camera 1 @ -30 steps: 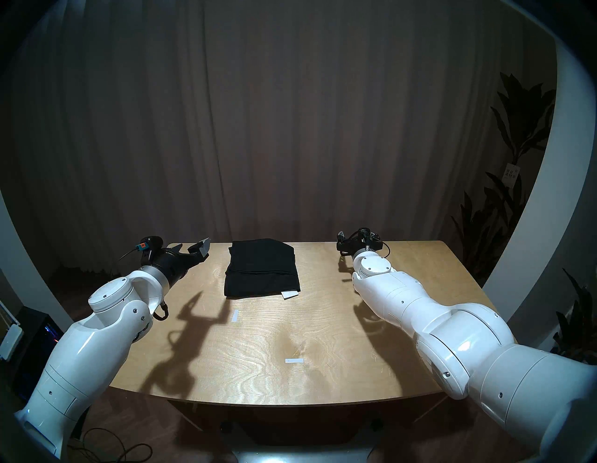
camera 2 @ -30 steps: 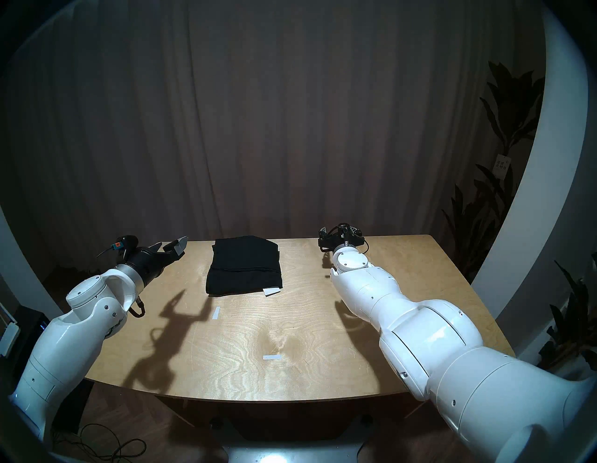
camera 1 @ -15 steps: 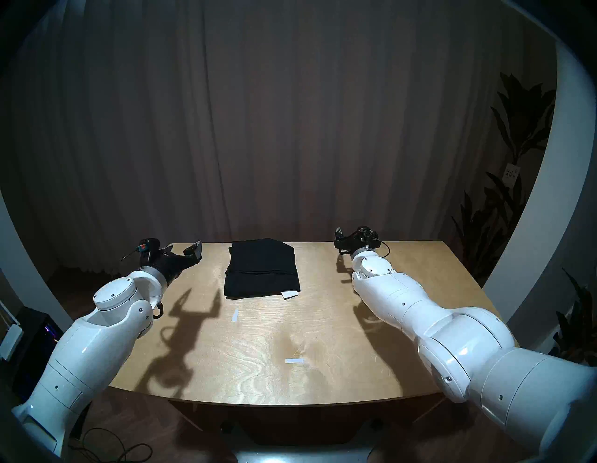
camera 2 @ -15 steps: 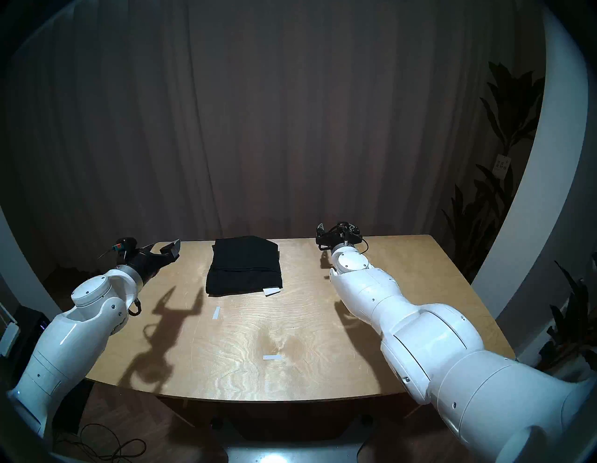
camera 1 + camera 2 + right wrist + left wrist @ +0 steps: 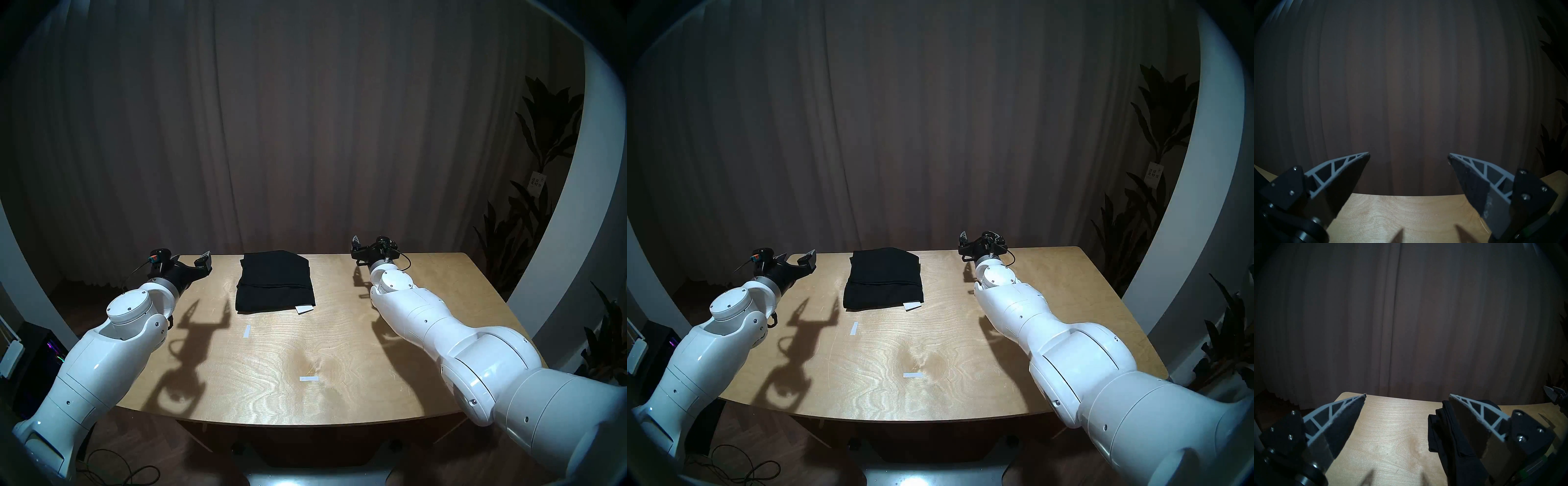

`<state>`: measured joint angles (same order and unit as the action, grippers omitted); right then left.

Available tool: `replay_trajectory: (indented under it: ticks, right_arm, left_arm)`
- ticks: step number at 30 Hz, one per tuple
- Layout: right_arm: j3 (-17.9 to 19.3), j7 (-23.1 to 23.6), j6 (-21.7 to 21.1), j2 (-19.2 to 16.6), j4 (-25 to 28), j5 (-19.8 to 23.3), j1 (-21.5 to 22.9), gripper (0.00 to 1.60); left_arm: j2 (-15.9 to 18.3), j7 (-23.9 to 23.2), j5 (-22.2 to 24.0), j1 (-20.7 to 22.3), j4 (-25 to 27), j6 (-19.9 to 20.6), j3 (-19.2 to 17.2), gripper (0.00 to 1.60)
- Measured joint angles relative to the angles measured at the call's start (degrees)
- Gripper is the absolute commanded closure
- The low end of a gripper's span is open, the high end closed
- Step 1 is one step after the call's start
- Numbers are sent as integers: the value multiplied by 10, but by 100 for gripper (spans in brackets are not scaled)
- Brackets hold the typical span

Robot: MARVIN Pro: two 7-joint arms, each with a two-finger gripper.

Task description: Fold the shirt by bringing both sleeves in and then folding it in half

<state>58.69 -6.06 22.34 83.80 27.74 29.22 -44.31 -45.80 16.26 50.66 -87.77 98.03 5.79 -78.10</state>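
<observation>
Black shirt (image 5: 275, 281) folded into a compact rectangle at far centre of counter (image 5: 339, 390), white tag (image 5: 303, 309) peeking out in front. Left hand (image 5: 191, 263) and right hand (image 5: 356, 253) spread wide, empty, flanking it, apparently clear because folding looks done.

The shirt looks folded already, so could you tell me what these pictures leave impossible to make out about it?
- The sleeves: not visible in any view; the shirt is a black folded stack, so where they lie is hidden.
- The white tag: too small in the head views to read.
- Left wrist view: one finger covers part of the shirt, and the frame's bottom edge cuts it off.
- Right wrist view: no shirt, only the table and curtain.
</observation>
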Motion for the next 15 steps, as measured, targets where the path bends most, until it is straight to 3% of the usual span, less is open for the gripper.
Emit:
replay_trajectory:
  ticks: [15]
  right_arm:
    - [4,11,28,-12,27,7,-21,0]
  left_arm:
    - [-27,18,-42,34,-12,-18,48,0]
